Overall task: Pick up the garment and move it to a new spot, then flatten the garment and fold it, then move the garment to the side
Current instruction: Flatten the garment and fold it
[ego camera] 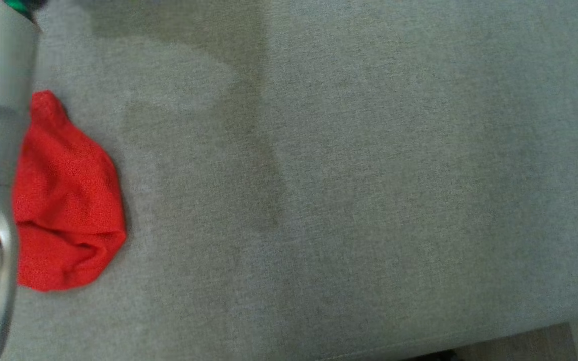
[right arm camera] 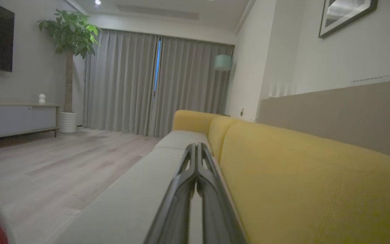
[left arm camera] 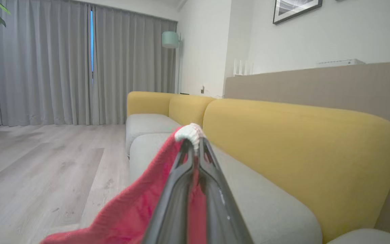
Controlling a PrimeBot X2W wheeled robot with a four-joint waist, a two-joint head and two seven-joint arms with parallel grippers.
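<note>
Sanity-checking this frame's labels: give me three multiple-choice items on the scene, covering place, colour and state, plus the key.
1. In the head view, the red knit garment shows over the grey fabric sofa seat at: A centre; B left; C right.
2. The padded sofa backrest is: A blue; B black; C yellow.
3. The left tool is: A shut on the garment; B open, empty; C open over the floor.
Key: B, it sits by the left edge; C, yellow in both wrist views; A, red cloth is pinched in its closed jaws.
</note>
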